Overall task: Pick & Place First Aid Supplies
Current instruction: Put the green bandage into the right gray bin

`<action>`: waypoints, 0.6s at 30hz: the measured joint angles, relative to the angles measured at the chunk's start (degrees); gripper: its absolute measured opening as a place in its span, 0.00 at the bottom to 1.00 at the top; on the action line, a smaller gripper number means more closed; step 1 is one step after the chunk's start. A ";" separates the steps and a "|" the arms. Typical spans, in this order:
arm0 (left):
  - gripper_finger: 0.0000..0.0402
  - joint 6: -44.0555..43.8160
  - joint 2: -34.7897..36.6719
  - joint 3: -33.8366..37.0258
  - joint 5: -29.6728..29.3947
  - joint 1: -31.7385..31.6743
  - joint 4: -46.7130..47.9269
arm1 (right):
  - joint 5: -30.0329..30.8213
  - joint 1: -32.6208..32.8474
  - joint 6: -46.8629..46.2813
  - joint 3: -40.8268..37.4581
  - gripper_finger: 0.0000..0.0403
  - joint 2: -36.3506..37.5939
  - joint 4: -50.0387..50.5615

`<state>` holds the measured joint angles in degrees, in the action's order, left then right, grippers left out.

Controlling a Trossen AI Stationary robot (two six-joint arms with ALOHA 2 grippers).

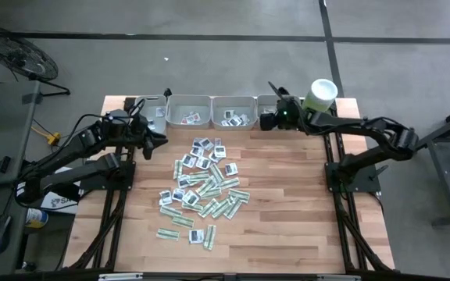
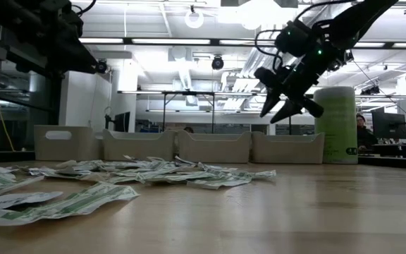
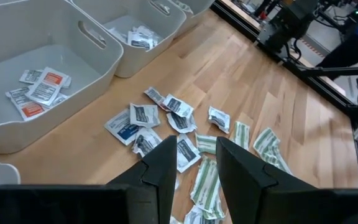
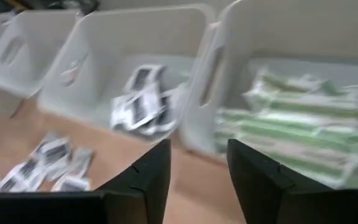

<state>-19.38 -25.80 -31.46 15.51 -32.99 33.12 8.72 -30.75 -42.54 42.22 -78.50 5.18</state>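
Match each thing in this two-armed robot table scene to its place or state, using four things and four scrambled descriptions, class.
Things:
1. tall pale green cylinder tub with white lid
2. loose pile of small flat sachets
3. right gripper
4. left gripper

Places or states:
A. spread over the middle of the wooden table
B. open and empty, raised above the rightmost grey plastic tray
C. standing upright at the table's far right corner
D. open and empty, hanging above the sachets near the left trays

Pairs: 1-C, 2-A, 3-B, 4-D
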 joint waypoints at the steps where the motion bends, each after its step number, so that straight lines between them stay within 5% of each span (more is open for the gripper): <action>1: 0.28 0.01 0.00 -0.02 0.30 0.02 0.00 | -0.16 1.04 -0.60 0.00 0.37 0.00 -0.10; 10: 0.28 0.01 -0.02 0.00 5.51 0.00 -0.10 | -2.04 13.61 -15.62 0.04 0.35 0.02 1.25; 18: 0.28 2.36 -6.78 0.00 16.15 0.02 -6.89 | 4.19 25.30 -29.16 0.04 0.35 0.02 9.48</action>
<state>-17.02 -32.58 -31.46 31.66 -32.97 26.24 12.91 -5.45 -71.70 42.26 -78.48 14.66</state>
